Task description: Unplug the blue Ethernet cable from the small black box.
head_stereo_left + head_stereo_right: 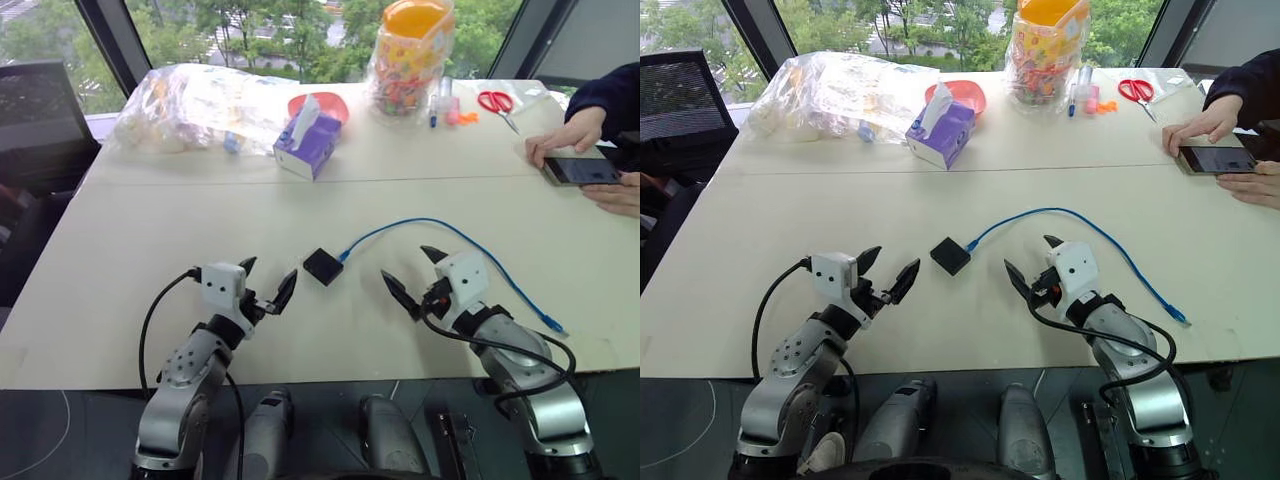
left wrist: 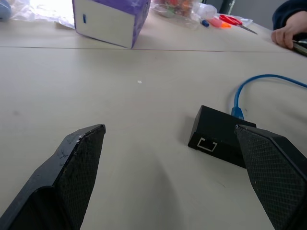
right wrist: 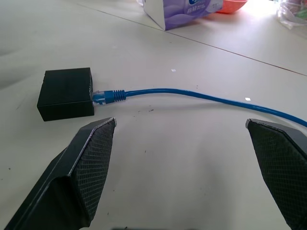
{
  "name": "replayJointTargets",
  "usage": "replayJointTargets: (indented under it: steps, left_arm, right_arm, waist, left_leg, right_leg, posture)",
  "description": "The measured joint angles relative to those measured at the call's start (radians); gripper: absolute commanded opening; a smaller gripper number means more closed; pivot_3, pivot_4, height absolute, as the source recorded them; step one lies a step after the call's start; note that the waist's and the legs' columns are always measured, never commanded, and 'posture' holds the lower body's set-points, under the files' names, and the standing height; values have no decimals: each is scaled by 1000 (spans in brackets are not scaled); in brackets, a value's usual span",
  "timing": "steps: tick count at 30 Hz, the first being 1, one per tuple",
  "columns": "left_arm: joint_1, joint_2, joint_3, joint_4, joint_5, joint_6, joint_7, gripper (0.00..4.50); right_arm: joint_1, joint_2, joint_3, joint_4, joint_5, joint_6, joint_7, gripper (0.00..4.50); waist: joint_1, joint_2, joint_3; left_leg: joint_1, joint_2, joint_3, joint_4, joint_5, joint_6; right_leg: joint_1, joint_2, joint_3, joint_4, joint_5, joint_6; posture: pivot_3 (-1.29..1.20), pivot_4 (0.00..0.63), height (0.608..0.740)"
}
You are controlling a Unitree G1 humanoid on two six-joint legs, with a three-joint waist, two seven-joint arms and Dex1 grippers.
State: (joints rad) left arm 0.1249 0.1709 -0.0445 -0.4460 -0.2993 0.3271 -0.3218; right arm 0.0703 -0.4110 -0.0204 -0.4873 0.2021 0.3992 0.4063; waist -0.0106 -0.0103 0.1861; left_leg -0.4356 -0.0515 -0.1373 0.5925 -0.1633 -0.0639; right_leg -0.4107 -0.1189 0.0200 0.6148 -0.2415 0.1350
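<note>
The small black box (image 1: 323,266) sits on the bench (image 1: 150,230), right between the two hands and a little way in front of them. The left hand (image 1: 268,282) is wide open and holds nothing. The right hand (image 1: 414,272) is wide open too and holds nothing. Neither hand touches the box.

The blue Ethernet cable (image 3: 201,96) is plugged into the side of the box that faces the right hand. From the plug it bends up and away in front of the right hand, then runs past that hand's far side, and its other end lies loose on the bench beyond it.

I think the job is just at the start: the hands are lined up, but nothing is grabbed yet and the plug is still in.

Next, I think the left hand needs to reach forward and pinch the box so it stays put. The right hand needs to reach in and take the cable close by the plug, not far down the cord. Then it should pull straight away from the box. The little clip on the plug may need a squeeze first, or the plug could stay stuck and the box could slide along.
</note>
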Motion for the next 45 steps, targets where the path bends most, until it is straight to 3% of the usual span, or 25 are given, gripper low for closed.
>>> replayJointTargets:
  steps: [6, 23, 30, 35, 39, 45]
  left_arm:
    - [-13, 12, 5, 1, -38, 20, -19, 4491]
    - [-12, 164, 88, -65, -186, 152, -114, 4491]
    - [-126, 284, 127, -61, -356, 315, -215, 4491]
    - [-249, 357, 156, 30, -393, 355, -294, 4491]
    - [-279, 385, 117, 82, -356, 339, -348, 4491]
    - [-289, 381, 57, 109, -284, 294, -369, 4491]
  right_arm:
    - [-18, -37, 2, 0, 0, 1, 41, 4500]
    - [-117, -208, 5, 38, 99, 51, 291, 4500]
    - [-388, -343, 36, 145, 164, 138, 483, 4500]
    - [-667, -421, 198, 352, 77, 75, 692, 4500]
    - [-845, -391, 315, 512, -10, -22, 829, 4500]
    - [-1017, -251, 472, 757, -127, -148, 967, 4500]
  waist:
    - [0, 0, 0]
    - [0, 0, 0]
    - [-1, 0, 1]
    - [-6, 1, 2]
    - [-8, 1, 2]
    - [-9, 1, 2]
  left_leg:
    - [0, 0, 0, 0, 0, 0]
    - [0, 0, 0, 0, 0, 0]
    - [0, 0, 0, 1, 0, 0]
    - [0, 0, 1, 1, 0, 1]
    - [0, 0, 0, -1, 0, 1]
    - [1, 0, 0, -1, 1, 1]
  right_leg:
    - [0, 0, 0, 0, 0, 0]
    - [0, 0, 0, 0, 0, 0]
    - [1, 0, 0, 0, 0, 0]
    - [0, 0, -1, 0, 0, 0]
    - [-1, 0, -1, 0, 0, 1]
    - [-1, 0, -1, 3, 1, 2]
  posture:
    - [0, 150, 728]
    - [0, 150, 728]
    - [0, 150, 728]
    - [0, 150, 728]
    - [0, 150, 728]
    - [0, 150, 728]
